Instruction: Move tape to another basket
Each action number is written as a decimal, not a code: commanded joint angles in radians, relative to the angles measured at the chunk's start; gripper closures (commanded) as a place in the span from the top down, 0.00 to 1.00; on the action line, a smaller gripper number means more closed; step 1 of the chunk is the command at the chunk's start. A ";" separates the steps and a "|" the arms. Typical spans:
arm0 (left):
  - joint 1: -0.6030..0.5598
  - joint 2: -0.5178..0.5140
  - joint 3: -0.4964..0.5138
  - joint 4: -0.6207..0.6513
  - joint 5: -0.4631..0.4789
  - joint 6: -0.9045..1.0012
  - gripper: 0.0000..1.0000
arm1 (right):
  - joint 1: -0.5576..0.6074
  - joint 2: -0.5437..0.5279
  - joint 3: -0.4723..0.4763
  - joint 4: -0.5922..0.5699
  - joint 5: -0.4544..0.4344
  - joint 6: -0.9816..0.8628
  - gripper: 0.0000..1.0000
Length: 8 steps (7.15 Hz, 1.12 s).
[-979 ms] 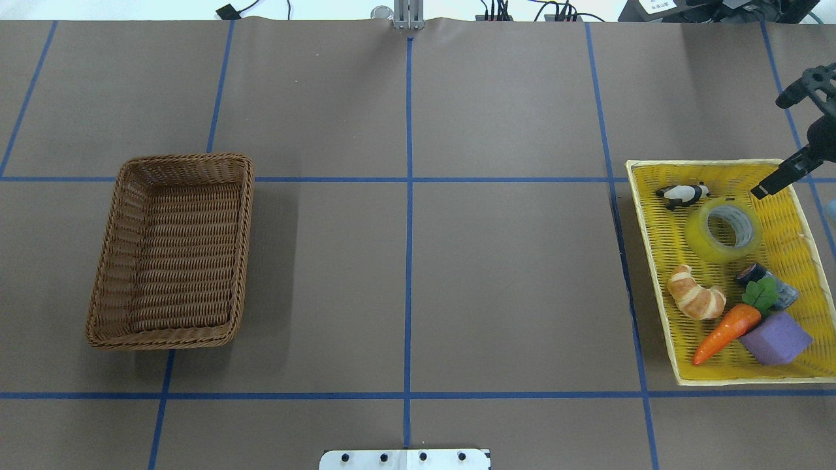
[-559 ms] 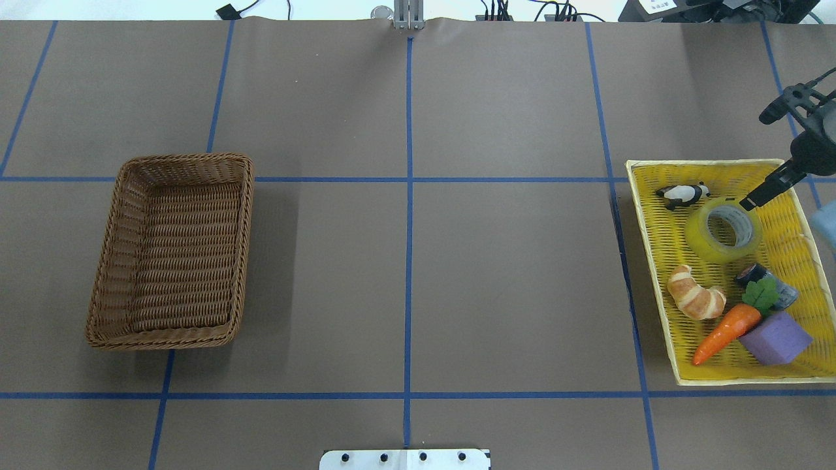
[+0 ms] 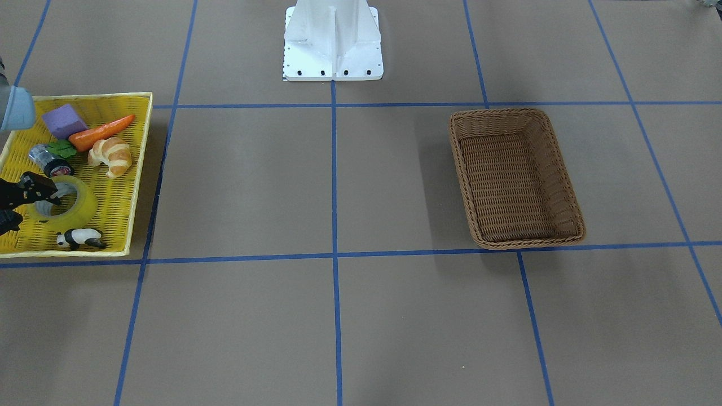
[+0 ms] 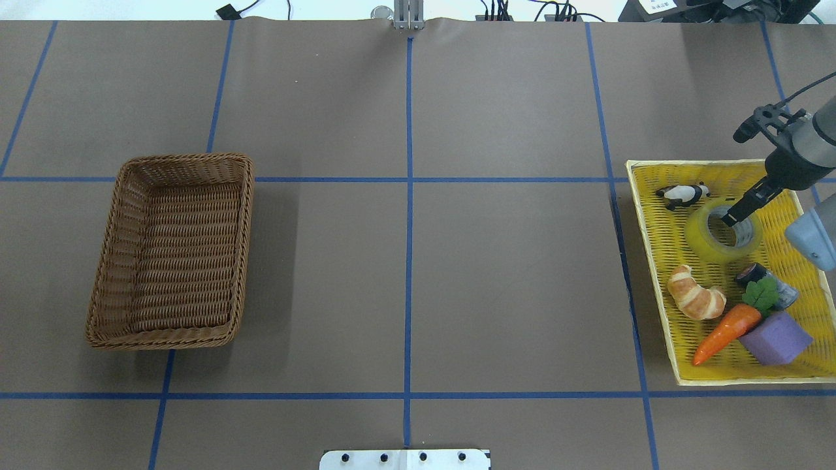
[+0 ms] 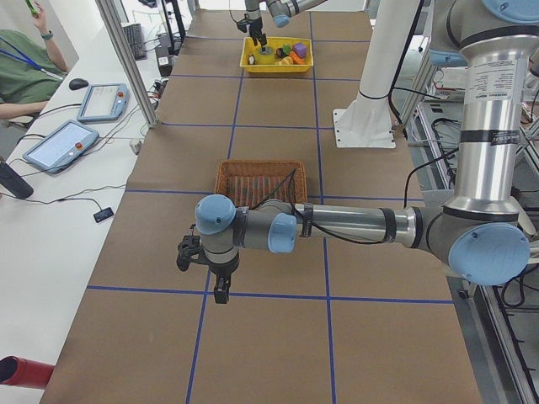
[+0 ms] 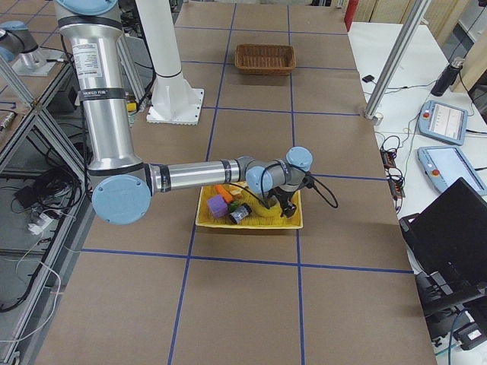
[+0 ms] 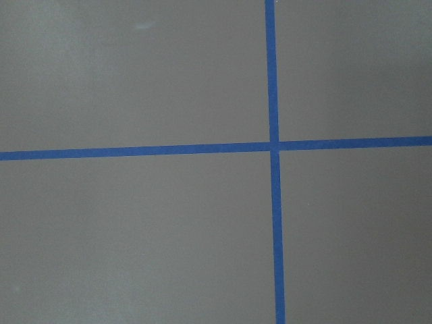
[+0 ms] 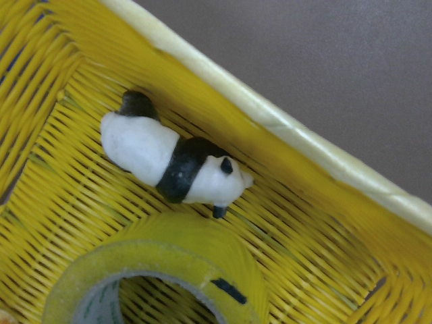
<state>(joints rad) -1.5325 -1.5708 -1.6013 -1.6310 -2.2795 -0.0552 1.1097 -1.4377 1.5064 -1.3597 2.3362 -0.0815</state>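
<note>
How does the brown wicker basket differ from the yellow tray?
The brown basket is empty; the yellow tray holds the tape and more. The brown basket has deep sloped walls; the yellow tray is shallow. The brown basket sits on the robot's left, the yellow tray on its right. Both are rectangular and woven.

Yellow tray (image 3: 141, 169) sits at the view's left edge. It holds the tape (image 3: 79, 206) lying flat, a panda figure (image 3: 79, 238) just beside it, a croissant (image 3: 113, 157), a carrot (image 3: 104, 131), a purple block (image 3: 62, 120) and a silver cylinder (image 3: 49, 159). Right gripper (image 3: 35, 207) is at the tape, one finger over its core. The basket (image 3: 527, 243) stands well apart, holding nothing.
</note>
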 commanded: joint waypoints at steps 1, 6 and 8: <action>0.000 0.000 0.000 -0.001 0.000 0.000 0.98 | -0.001 0.005 0.008 0.002 0.000 0.009 0.00; 0.000 0.002 -0.005 -0.001 -0.002 0.000 0.98 | 0.051 0.028 0.066 0.001 -0.021 0.011 0.00; 0.000 -0.002 -0.017 -0.001 0.000 0.000 0.98 | 0.110 0.057 0.096 0.002 0.078 0.105 0.00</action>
<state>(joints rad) -1.5324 -1.5707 -1.6117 -1.6320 -2.2807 -0.0552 1.1873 -1.4029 1.5814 -1.3581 2.3553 -0.0431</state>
